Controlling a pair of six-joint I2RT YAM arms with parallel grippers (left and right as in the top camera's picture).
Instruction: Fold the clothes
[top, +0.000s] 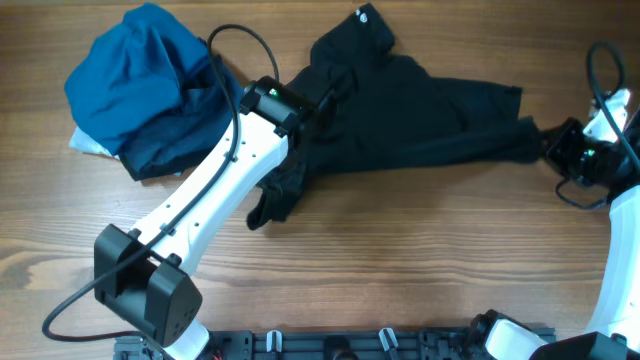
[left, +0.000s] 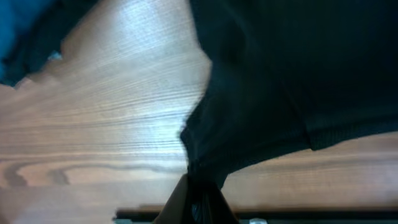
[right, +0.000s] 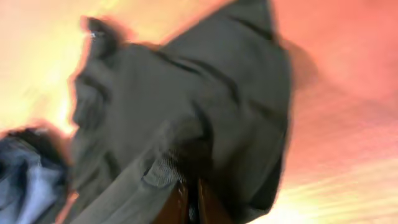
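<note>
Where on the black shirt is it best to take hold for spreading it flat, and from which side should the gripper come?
Probably a thin outer edge, coming from the sides. The black shirt lies long from left to right; the right gripper pinches its pointed right end, the left gripper the bunched left part. Pulling apart would likely flatten it.

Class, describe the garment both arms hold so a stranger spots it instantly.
On the wooden table, look between the left gripper and right gripper. There lies a large black soft-fabric shirt; unlike the bright-blue and navy garment bundle beside it, it is black and pinched by both.
</note>
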